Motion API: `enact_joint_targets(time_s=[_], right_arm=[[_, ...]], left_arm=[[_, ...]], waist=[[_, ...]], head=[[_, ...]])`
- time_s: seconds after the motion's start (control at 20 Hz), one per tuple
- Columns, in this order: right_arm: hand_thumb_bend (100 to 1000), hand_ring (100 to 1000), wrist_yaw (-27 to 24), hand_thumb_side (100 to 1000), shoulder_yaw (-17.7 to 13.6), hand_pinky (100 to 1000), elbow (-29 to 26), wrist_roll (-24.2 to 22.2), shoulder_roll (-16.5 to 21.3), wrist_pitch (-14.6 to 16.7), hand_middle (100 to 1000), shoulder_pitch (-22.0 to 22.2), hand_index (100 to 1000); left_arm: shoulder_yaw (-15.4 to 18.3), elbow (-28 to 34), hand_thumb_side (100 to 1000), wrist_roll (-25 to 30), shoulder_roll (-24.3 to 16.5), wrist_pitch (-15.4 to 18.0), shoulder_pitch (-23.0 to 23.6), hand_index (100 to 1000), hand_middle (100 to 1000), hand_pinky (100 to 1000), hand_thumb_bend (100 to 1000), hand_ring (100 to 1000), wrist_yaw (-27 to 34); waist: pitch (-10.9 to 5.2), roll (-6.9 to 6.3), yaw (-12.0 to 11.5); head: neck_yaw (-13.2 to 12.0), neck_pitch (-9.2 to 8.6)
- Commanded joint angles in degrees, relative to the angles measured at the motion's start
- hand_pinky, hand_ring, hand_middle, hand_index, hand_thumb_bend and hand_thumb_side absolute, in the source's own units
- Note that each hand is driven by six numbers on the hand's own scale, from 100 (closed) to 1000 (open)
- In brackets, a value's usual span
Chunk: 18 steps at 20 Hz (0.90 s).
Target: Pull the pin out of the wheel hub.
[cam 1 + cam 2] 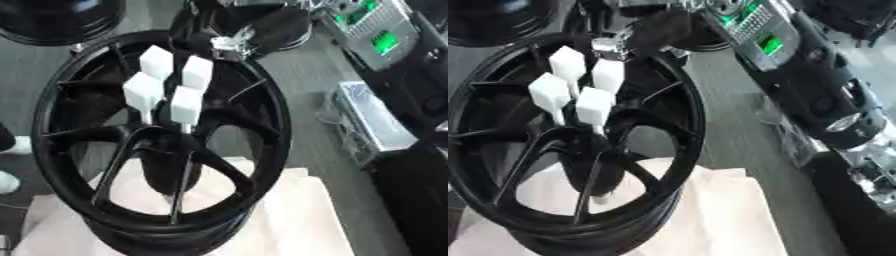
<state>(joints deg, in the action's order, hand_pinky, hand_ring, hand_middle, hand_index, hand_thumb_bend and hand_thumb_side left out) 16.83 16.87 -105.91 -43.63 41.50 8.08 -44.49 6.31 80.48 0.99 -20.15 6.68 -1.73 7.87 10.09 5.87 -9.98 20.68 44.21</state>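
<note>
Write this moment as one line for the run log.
wheel: black, on white cloth | pins: four, white-topped, standing in hub | pulled: none yet

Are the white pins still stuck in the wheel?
Yes, in. Four white block-topped pins stand upright, their thin stems going down into the black spoked wheel hub.
</note>
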Motion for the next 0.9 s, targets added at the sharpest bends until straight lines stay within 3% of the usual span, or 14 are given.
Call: enact_joint_targets(time_s=[0.05, 0.4, 0.5, 0.55, 0.65, 0.75, 0.85, 0.9], right_arm=[[100, 732, 1.98, 1000, -0.45, 732, 0.03, 0.46, 0.68, 1.46, 719, -0.53, 849], [100, 712, 6.46, 994, -0.6, 724, 0.82, 2.38, 0.35, 3.62, 691, -0.09, 873], [100, 699, 6.73, 956, -0.55, 717, 1.21, 2.56, 0.18, 4.06, 671, 0.1, 880], [100, 679, 6.69, 839, -0.57, 705, 1.45, 2.61, 0.09, 4.16, 637, 0.15, 892], [100, 661, 6.05, 741, -0.52, 689, 2.06, 2.64, -0.12, 3.92, 624, 0.25, 894], [100, 645, 4.85, 535, -0.42, 679, 2.69, 2.38, -0.28, 3.23, 606, 0.23, 897], [100, 643, 4.07, 435, -0.31, 678, 3.27, 1.75, -0.36, 2.51, 605, 0.22, 895], [100, 643, 3.86, 429, -0.28, 678, 3.6, 1.28, -0.4, 2.23, 605, 0.21, 894]], left_arm=[[0.19, 0.44, 989, -0.23, -1.38, -0.03, -0.2, 818, 970, 901, 141, 963, -0.21], [0.22, 0.29, 995, -0.46, -1.35, -0.13, -0.13, 817, 967, 900, 141, 961, -0.34], [0.17, 0.25, 997, -0.47, -1.33, -0.16, -0.16, 817, 967, 900, 142, 961, -0.43], [0.15, 0.23, 998, -0.48, -1.32, -0.18, -0.17, 817, 966, 900, 143, 961, -0.46], [0.11, 0.19, 1000, -0.48, -1.29, -0.21, -0.21, 817, 966, 900, 143, 961, -0.5], [0.07, 0.16, 1000, -0.49, -1.27, -0.22, -0.26, 817, 966, 900, 144, 961, -0.54], [0.05, 0.14, 1000, -0.52, -1.27, -0.21, -0.29, 817, 966, 900, 144, 961, -0.56], [0.04, 0.13, 1000, -0.54, -1.28, -0.19, -0.3, 817, 966, 900, 144, 961, -0.57]], waist=[[-0.52, -0.29, 0.07], [-0.31, -0.11, 0.25], [-0.21, -0.05, 0.34], [-0.18, -0.03, 0.37], [-0.1, 0.03, 0.38], [-0.04, 0.06, 0.36], [0.03, 0.07, 0.34], [0.07, 0.08, 0.37]], head=[[0.16, -0.09], [0.4, -0.09], [0.52, -0.09], [0.57, -0.09], [0.68, -0.09], [0.79, -0.09], [0.89, -0.09], [0.9, -0.09]])
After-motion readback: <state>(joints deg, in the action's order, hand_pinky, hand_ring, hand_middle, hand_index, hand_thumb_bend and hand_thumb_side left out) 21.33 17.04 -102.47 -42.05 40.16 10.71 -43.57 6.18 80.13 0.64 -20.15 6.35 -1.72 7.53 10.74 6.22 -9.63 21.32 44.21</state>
